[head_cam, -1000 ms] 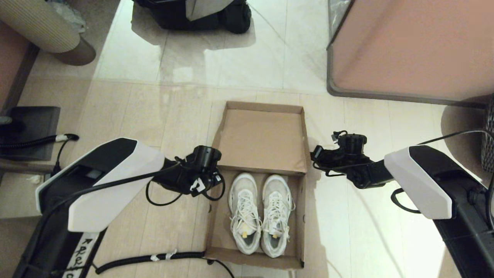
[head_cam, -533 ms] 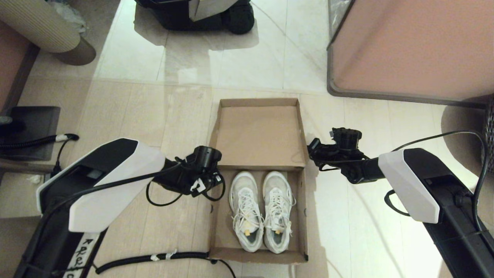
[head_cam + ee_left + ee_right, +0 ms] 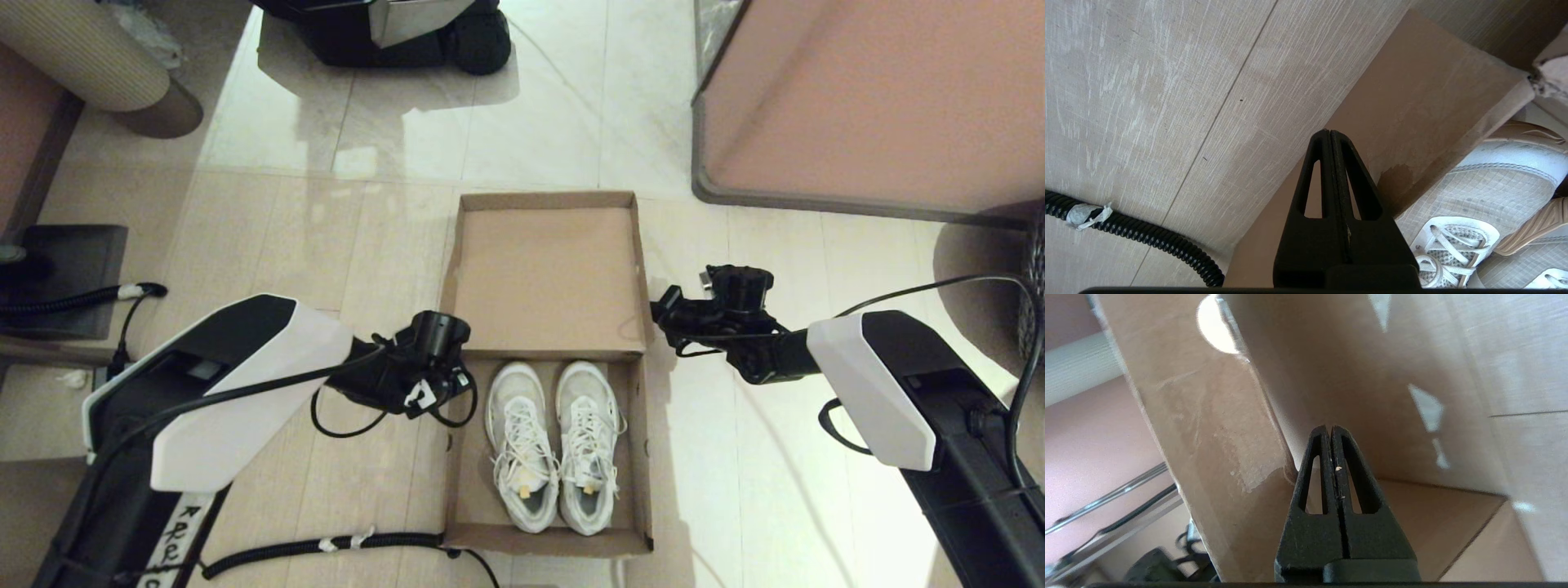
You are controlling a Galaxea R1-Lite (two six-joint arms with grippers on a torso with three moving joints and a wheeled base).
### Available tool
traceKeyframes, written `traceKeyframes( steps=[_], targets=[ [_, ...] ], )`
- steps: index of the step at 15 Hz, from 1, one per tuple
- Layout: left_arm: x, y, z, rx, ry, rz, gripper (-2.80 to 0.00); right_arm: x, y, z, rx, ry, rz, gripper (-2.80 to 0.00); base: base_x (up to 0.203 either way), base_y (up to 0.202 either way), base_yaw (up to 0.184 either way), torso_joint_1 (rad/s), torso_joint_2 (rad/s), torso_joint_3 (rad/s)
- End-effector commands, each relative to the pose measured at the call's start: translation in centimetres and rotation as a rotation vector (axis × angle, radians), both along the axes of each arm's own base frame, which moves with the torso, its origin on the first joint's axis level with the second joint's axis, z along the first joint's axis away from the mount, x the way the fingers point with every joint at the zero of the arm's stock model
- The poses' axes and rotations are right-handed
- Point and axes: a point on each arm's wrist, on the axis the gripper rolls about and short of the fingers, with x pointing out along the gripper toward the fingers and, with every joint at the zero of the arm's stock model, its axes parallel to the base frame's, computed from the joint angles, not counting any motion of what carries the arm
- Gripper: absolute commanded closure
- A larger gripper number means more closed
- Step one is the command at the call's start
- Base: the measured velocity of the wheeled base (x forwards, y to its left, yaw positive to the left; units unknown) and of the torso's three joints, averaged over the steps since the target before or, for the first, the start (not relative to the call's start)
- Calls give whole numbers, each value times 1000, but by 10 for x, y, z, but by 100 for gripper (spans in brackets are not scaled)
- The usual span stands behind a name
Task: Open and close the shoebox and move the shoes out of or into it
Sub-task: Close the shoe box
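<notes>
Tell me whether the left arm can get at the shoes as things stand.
Probably yes: the shoebox lies open, the shoes uncovered, and the left gripper hangs shut beside the box's wall.

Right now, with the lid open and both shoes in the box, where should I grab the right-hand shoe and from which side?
Grip the right shoe at its heel collar, coming straight down from above. Its opening faces up, so one finger can go inside and one behind the heel. The box wall and the left shoe flank it closely, so a side approach looks blocked. The right end effector sits nearest, shut.
</notes>
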Motion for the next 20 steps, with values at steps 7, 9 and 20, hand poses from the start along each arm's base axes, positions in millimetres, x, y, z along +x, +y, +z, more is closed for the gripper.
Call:
traceKeyframes(
  steps=[7, 9, 20],
  targets=[
    [-1, -1, 1, -3, -3, 2, 0, -3, -10, 26, 139, -24, 134, 0, 0, 0, 0, 0, 0, 0],
    [-1, -1, 3, -5, -7, 2, 0, -3, -14, 30, 140, -26, 162, 0, 0, 0, 0, 0, 0, 0],
    [-3, -5, 3, -4, -6, -8, 0, -11, -20, 56, 149, -47, 325, 0, 0, 0, 0, 0, 0, 0]
  ],
)
